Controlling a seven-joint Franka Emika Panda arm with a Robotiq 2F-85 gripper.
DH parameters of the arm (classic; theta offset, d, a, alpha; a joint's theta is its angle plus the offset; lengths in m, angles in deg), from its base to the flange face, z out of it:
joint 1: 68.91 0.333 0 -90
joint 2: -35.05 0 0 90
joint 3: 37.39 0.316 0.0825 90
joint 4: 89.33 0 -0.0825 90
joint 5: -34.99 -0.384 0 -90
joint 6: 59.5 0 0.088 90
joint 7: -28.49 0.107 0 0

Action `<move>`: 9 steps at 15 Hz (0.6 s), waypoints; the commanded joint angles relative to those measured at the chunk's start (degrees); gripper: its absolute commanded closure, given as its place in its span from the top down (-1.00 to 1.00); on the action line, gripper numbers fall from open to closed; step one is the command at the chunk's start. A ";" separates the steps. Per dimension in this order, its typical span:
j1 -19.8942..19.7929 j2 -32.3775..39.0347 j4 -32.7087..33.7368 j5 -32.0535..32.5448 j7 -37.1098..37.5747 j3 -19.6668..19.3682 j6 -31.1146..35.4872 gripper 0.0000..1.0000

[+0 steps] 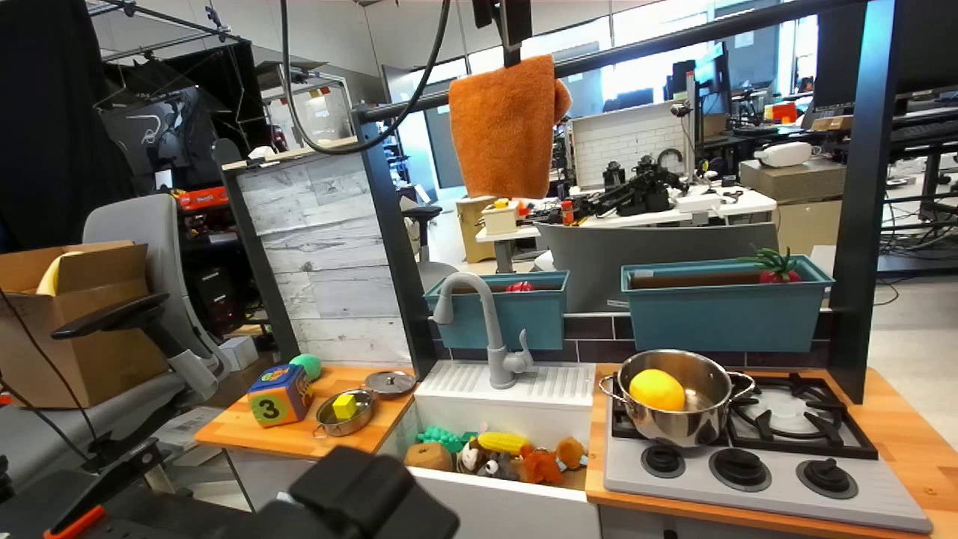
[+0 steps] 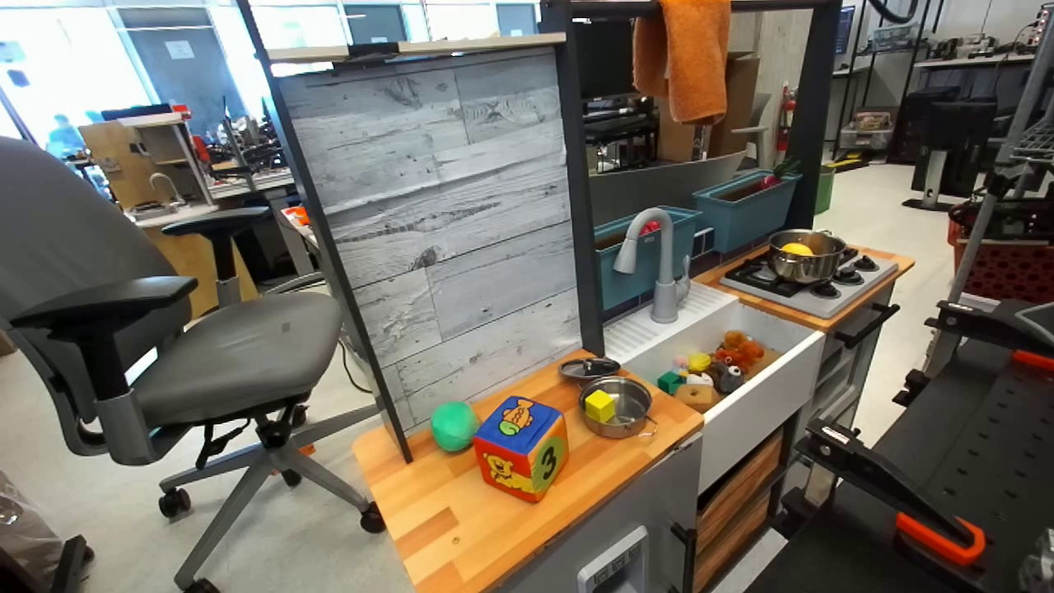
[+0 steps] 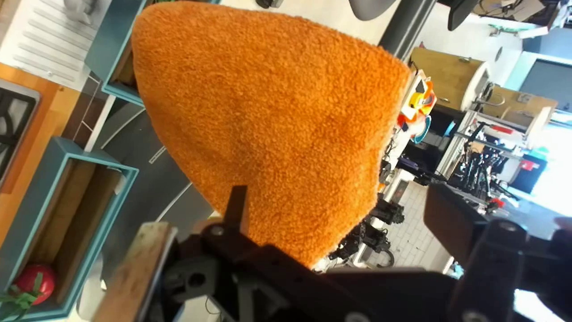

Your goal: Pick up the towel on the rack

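Fingers (image 3: 451,223) are standing wide apart. A white sink (image 1: 516,509) is holding toys (image 1: 503,443); teal planters (image 1: 722,318) are carrying red ones (image 1: 780,277); the orange towel (image 1: 501,131) is hanging over the rack bar (image 1: 636,51); a steel pot (image 1: 658,427) is cradling a round yellow toy (image 1: 657,390), a pan (image 2: 632,402) a yellow cube (image 2: 599,405).

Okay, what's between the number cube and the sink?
A pan holding a yellow block, with a lid near it; both exterior views show this.

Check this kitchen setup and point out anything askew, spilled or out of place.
Toys lie heaped in the sink, where dishes would be expected, and a lid lies off the small pan instead of covering it. The towel hangs normally over the rack. I see no spill or damage.
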 commanded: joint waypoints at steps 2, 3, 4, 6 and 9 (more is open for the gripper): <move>1.55 3.47 3.04 -2.09 1.27 0.52 5.37 1.00; 1.84 4.77 4.28 -1.98 2.23 0.56 6.49 1.00; 2.07 6.01 5.47 -1.73 3.20 0.61 7.39 1.00; 2.37 8.55 7.89 -0.51 5.80 0.48 8.28 1.00; 2.62 11.54 10.87 1.10 9.18 0.20 8.71 0.47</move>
